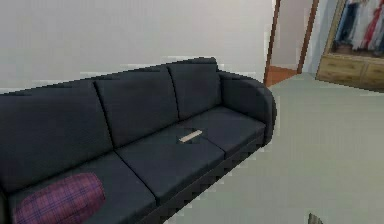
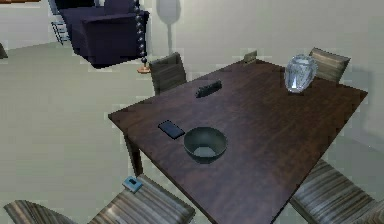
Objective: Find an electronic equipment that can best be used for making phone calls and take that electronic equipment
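Plainly, we see a flat, dark, glossy slab shaped like a phone lying on the dark wooden table, near its edge and just beside a grey-green bowl. The forward view offers instead a dark sofa with a slim pale bar on its seat. We cannot tell the claw's state.

Small dark phone, thin and rectangular, lying flat on the dark wooden tabletop near one edge, just beside a round bowl.
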Tool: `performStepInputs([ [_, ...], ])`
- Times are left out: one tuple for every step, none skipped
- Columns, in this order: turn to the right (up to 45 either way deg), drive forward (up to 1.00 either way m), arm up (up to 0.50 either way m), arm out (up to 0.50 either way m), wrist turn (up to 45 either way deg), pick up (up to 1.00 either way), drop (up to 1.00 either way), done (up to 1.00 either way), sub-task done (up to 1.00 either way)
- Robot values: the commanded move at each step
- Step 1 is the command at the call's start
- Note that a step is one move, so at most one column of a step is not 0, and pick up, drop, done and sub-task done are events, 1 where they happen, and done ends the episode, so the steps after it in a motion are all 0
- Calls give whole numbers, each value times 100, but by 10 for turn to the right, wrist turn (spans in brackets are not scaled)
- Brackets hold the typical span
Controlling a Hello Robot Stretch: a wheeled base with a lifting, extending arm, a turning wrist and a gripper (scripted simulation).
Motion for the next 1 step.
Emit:
performStepInputs([
  [0,0,34,0,0,0,0,0,0],
])
